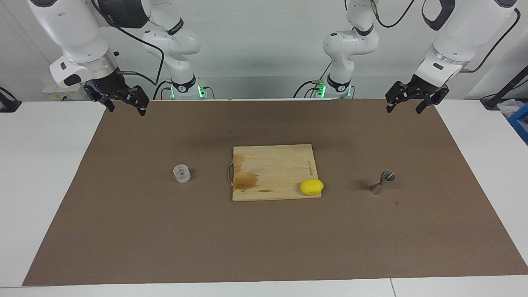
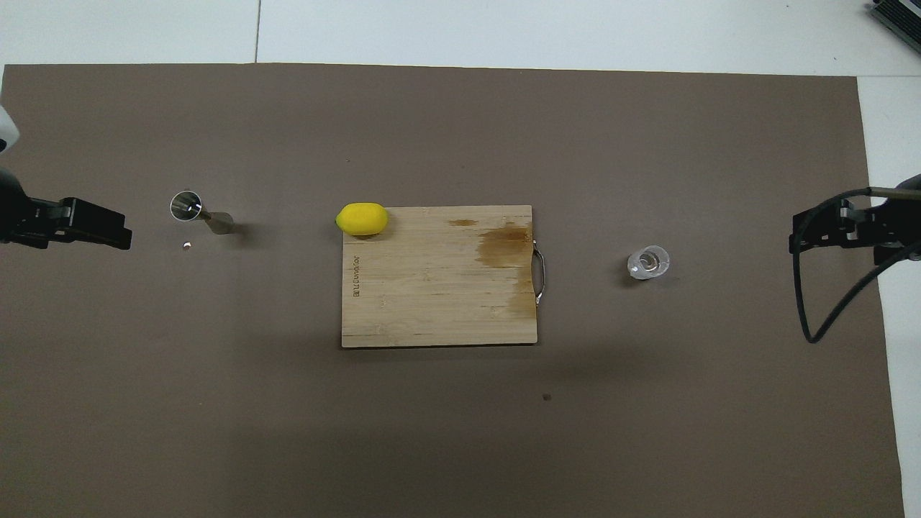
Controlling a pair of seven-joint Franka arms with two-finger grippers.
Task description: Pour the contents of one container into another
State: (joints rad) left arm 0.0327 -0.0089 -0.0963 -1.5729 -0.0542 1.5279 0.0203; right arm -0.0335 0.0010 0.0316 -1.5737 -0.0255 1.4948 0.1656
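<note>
Both arms wait, raised over the mat's (image 1: 123, 231) opposite ends: left end effector (image 1: 406, 105) and right end effector (image 1: 126, 103) spread wide, empty. Midway out, well apart, bare mat around each: cup (image 1: 181, 173) upright toward the right arm's end, board (image 1: 272, 169) with lemon (image 1: 311, 187) centred, jigger (image 1: 383, 182) upright toward the left arm's end.

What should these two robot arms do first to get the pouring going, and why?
Probably the right gripper should come down over the clear cup and close on it. Both it and the left gripper hang open and empty above the mat's opposite ends, and the cup stands untouched at the right arm's end, the metal jigger at the left arm's end.
</note>
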